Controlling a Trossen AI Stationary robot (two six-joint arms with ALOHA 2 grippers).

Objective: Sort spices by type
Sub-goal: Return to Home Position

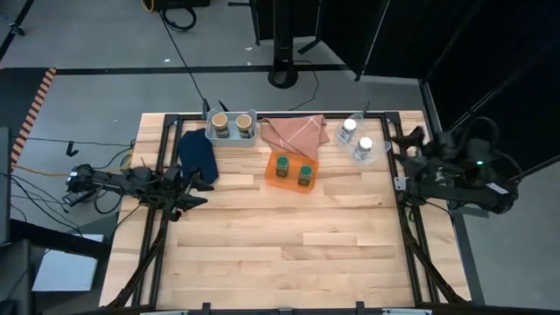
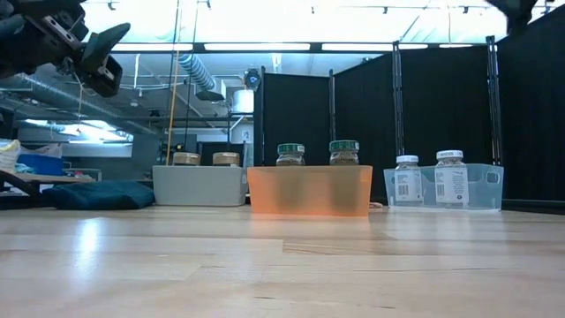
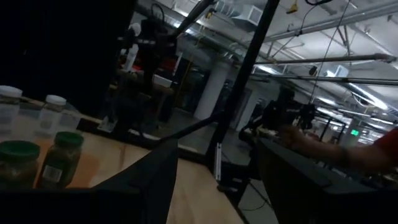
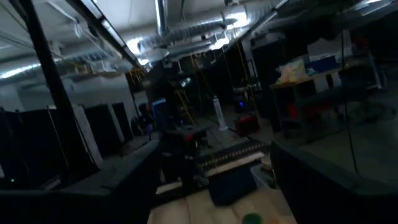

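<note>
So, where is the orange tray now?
In the high view the orange tray sits at the table's far middle, just in front of the pink cloth, between the grey bin and the clear bin. Two green-capped jars stand in it.

The table (image 1: 289, 245) is pale wood planking with a soft sheen. The orange tray (image 2: 309, 190) is translucent plastic, the grey bin (image 2: 199, 185) opaque matt plastic, and the clear bin (image 2: 485, 187) transparent plastic. The jars (image 2: 407, 179) are clear, with paper labels. The pink cloth (image 1: 293, 133) and blue cloth (image 1: 197, 153) look soft and matt.
</note>
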